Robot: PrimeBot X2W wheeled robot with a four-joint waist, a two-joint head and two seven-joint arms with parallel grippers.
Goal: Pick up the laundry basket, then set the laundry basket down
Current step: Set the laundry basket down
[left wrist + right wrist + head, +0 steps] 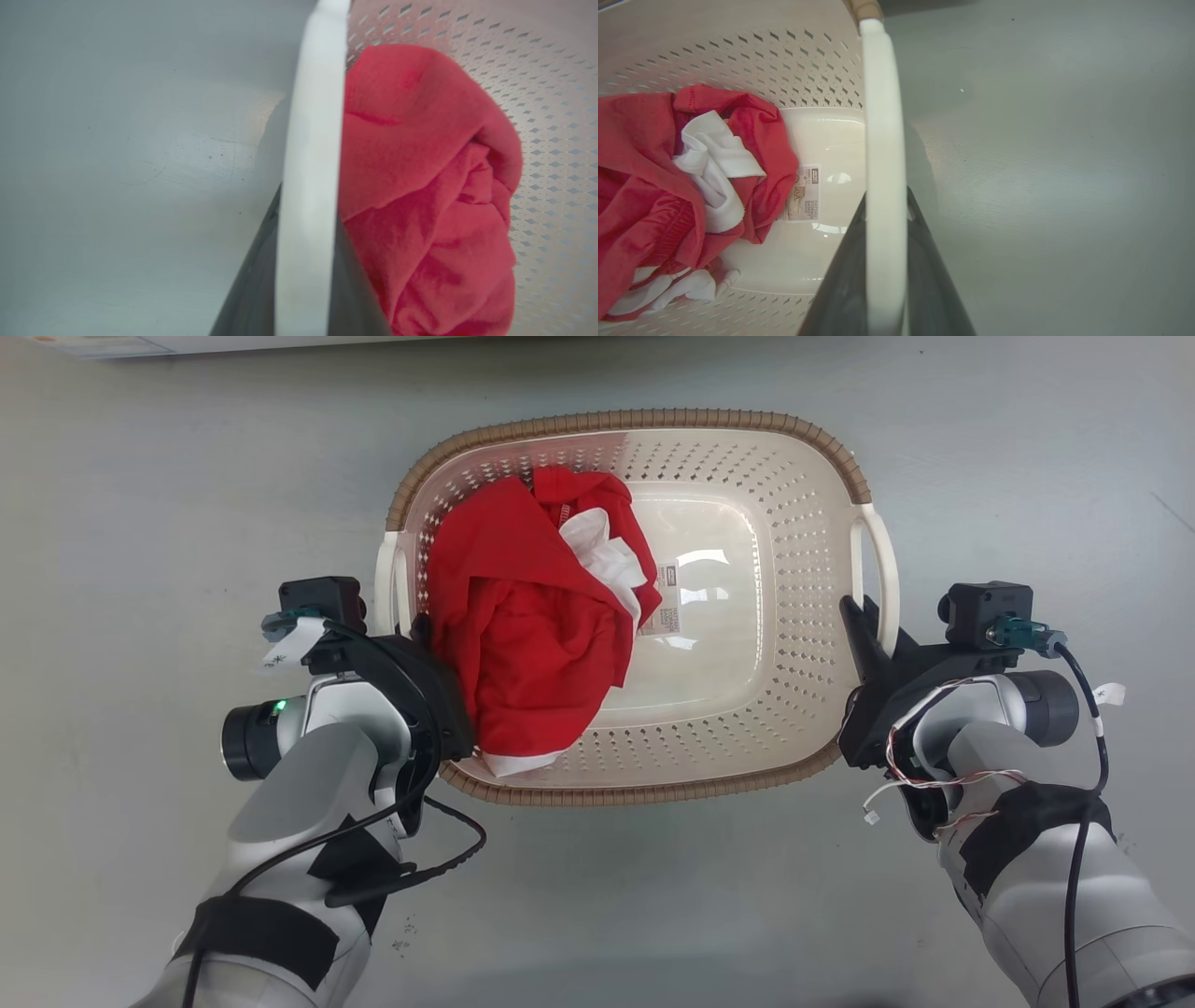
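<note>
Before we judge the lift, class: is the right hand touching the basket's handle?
Touching. The right wrist view shows the white handle running between the right hand's two dark fingers, pressed against both.

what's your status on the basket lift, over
Left claw shut on left handle, right claw shut on right handle. Laundry basket upright, lift not confirmed. Red garment bunched against left claw.

The laundry basket (pixel 794 569) is showing cream walls patterned with diamond perforations, a brown woven-look rim (pixel 653 418) and white handles (pixel 882 560). The cloth (pixel 523 644) is showing red with white patches. The floor (pixel 140 476) is looking grey.
</note>
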